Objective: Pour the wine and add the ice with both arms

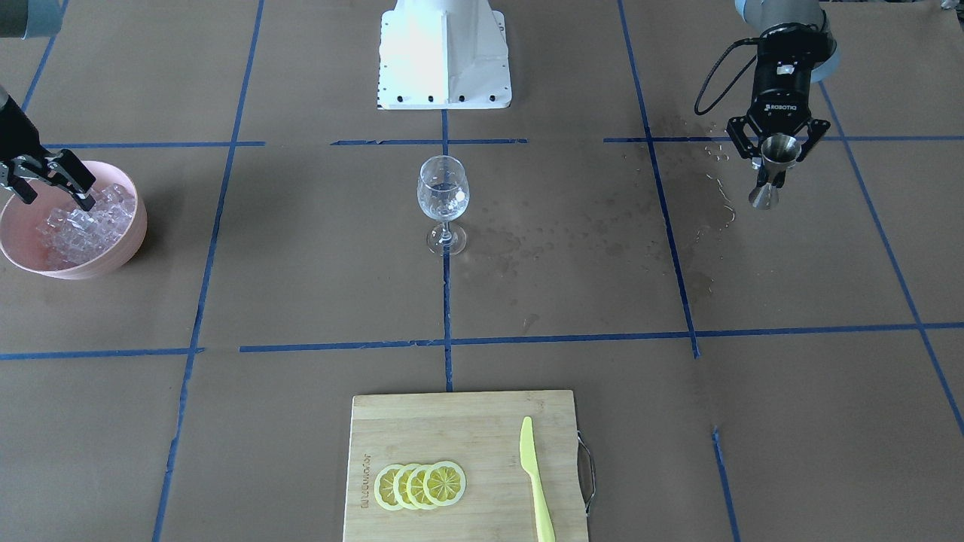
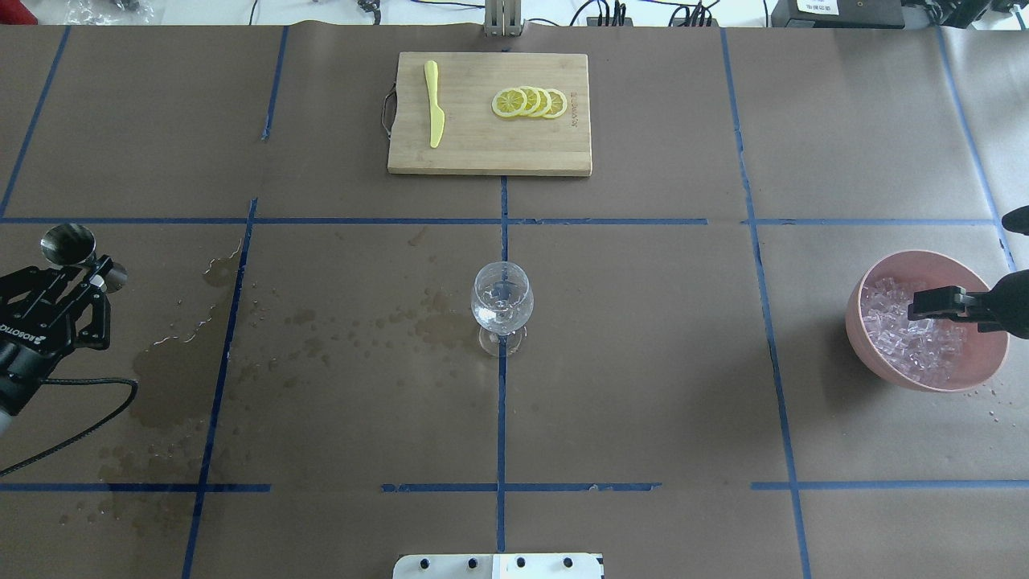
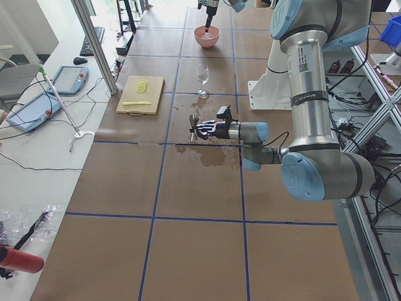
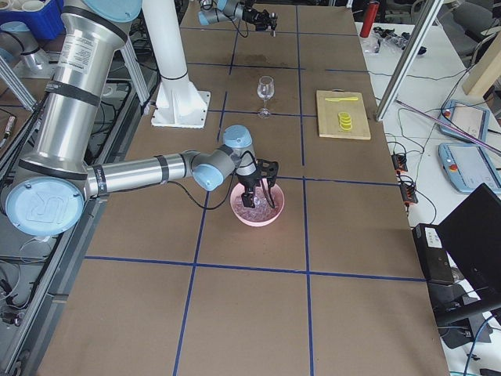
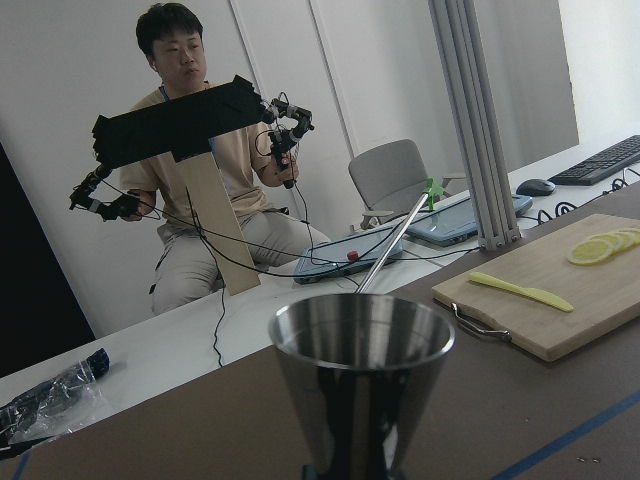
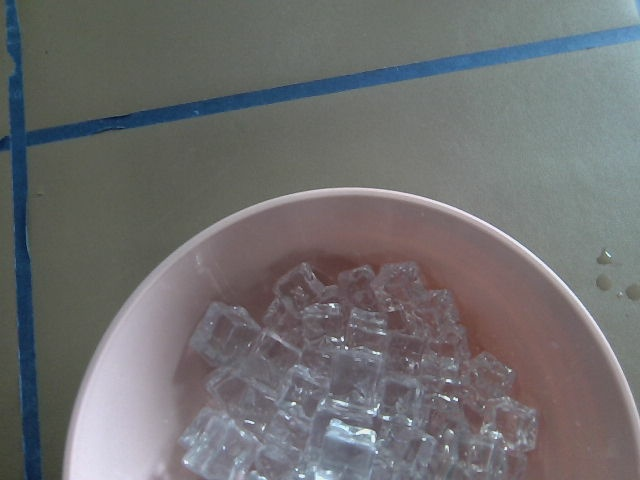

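Gaping wide, the right gripper's (image 1: 56,197) fingers (image 1: 75,181) hang over clear glossy ice cubes (image 1: 90,226) in a round pink bowl (image 1: 113,260) at the worktop's (image 1: 301,263) right edge; the left gripper's (image 1: 776,150) fingers clamp a steel jigger (image 1: 768,192).

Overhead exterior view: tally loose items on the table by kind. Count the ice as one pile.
wine glass: 1
pink bowl: 1
ice pile: 1
jigger: 1
cutting board: 1
knife: 1
lemon slices: 4
Total: 10
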{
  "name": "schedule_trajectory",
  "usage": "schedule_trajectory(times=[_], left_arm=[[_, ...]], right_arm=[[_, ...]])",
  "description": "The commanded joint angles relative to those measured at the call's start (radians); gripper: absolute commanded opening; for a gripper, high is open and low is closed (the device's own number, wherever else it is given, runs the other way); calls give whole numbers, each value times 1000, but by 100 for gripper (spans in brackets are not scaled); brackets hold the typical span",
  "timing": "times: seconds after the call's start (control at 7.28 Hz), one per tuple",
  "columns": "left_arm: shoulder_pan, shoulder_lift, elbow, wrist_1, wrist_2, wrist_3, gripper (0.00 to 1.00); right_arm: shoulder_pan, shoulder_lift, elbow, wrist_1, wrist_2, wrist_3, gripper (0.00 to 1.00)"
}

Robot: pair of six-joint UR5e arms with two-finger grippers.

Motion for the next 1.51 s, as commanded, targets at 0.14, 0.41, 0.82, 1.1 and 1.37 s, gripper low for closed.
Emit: schedule_trajectory(times=[0.14, 0.41, 0.82, 1.1, 1.37], left_arm=[[0, 6, 2, 2, 0, 0, 0], [1, 12, 5, 0, 0, 0, 0], [1, 12, 18, 0, 0, -9, 0], [1, 12, 20, 0, 0, -9, 0], [1, 12, 35, 3, -2, -55, 0]], right_arm=[[-28, 24, -39, 0, -2, 26, 96], [-31, 41, -53, -3, -2, 25, 92], [-31, 47, -56, -5, 0, 23, 64], [-29, 47, -61, -5, 0, 22, 55], [-29, 46, -59, -5, 0, 20, 51]])
